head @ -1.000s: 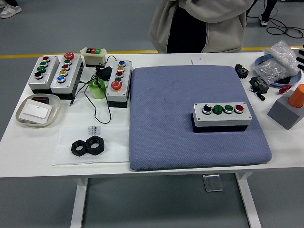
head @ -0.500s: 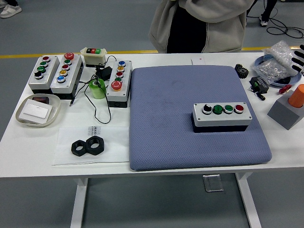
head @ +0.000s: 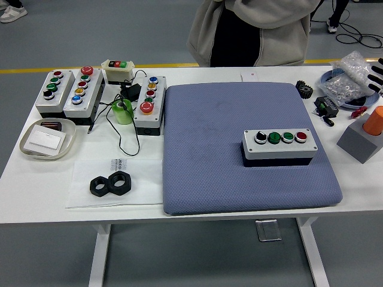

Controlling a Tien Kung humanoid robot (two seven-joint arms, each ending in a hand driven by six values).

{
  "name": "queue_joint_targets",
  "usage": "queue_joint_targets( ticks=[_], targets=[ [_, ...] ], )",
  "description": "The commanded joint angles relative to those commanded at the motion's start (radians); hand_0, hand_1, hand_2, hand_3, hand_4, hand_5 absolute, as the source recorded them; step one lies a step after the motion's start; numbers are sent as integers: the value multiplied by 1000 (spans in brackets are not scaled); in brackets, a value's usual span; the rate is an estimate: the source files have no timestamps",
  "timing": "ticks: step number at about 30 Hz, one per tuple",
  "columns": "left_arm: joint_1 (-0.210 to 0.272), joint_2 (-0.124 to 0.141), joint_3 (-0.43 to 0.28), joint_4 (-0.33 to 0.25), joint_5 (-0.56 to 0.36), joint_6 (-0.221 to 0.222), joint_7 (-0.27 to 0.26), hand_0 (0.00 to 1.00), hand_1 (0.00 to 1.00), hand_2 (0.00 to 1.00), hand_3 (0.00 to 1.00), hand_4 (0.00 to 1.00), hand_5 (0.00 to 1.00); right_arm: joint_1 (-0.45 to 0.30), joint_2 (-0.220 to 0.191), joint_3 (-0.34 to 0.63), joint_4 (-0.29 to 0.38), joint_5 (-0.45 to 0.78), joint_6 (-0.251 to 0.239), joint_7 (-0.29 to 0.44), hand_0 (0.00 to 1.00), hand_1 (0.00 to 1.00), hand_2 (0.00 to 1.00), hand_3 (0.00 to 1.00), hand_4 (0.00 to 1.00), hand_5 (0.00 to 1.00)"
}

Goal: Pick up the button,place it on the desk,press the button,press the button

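Single head view only; no second view for overlap. Mounted high on the robot's side, facing forward and down over the white table [head: 36,197]. Near edge across the lower frame, table legs and floor visible beneath it. Far edge near the top, with a person's torso [head: 251,30] standing behind. Moderate distance: nearly the full tabletop within frame, right end cropped.

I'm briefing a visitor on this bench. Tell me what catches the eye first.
The large blue-grey fabric pad fills the table's middle, with a white four-button control box sitting on its right half. Three more white button boxes cluster at the far left, and two black hexagonal nuts lie near the front left. The robot's black right hand just shows at the right edge.
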Motion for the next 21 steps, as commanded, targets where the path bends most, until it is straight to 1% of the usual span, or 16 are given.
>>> queue_joint_targets(
  ticks=[21],
  targets=[
    [2,-2,-4,1,3,1,1,744,852,914,836,651,998,-1,0,-9,1,-2,1,-1,910,808,803,792,623,678]
  ],
)
